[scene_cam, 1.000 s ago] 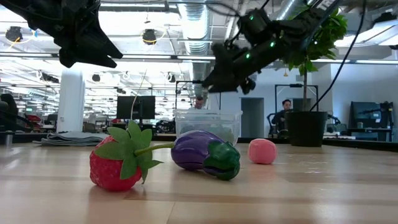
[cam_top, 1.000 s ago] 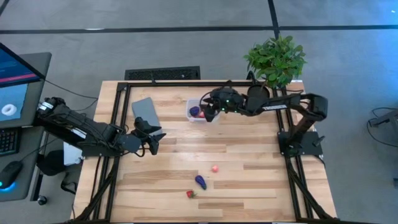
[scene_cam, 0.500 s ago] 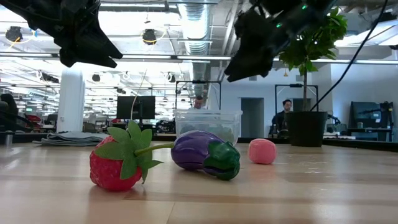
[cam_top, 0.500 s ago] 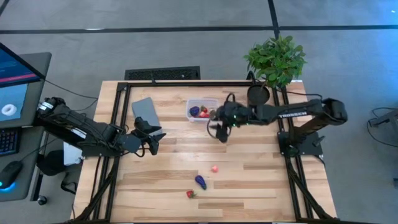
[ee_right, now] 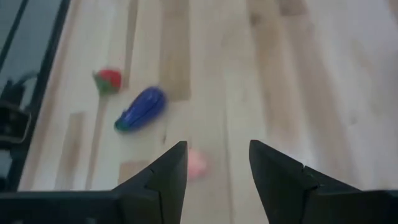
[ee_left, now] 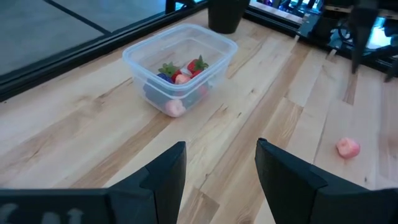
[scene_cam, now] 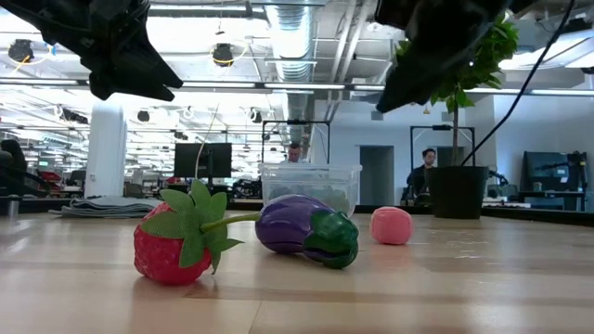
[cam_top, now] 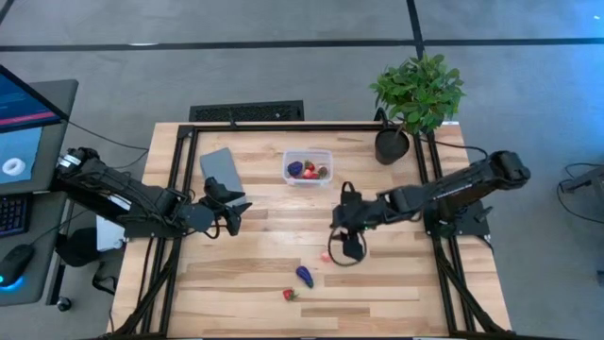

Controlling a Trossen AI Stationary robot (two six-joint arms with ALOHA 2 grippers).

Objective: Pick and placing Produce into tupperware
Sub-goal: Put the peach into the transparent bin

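Observation:
The clear tupperware (cam_top: 308,168) stands at the far middle of the table and holds several pieces of produce (ee_left: 181,71). Three more pieces lie loose near the front edge: a pink piece (ee_right: 196,163), a purple eggplant (cam_top: 304,276) and a red strawberry (cam_top: 289,295). My right gripper (cam_top: 345,247) hangs open and empty above the pink piece, clear of it and slanting down. My left gripper (cam_top: 231,219) waits open and empty over the table's left part, facing the tupperware.
A folded grey cloth (cam_top: 221,170) lies left of the tupperware. A potted plant (cam_top: 415,94) stands at the far right corner. Black frame rails (cam_top: 175,189) run along the table's sides. Bare wood lies between the tupperware and the loose produce.
My right gripper has swung from above the tupperware toward the table's near edge and now hangs over the pink piece, tipped more steeply down. The produce and the tupperware have stayed where they were.

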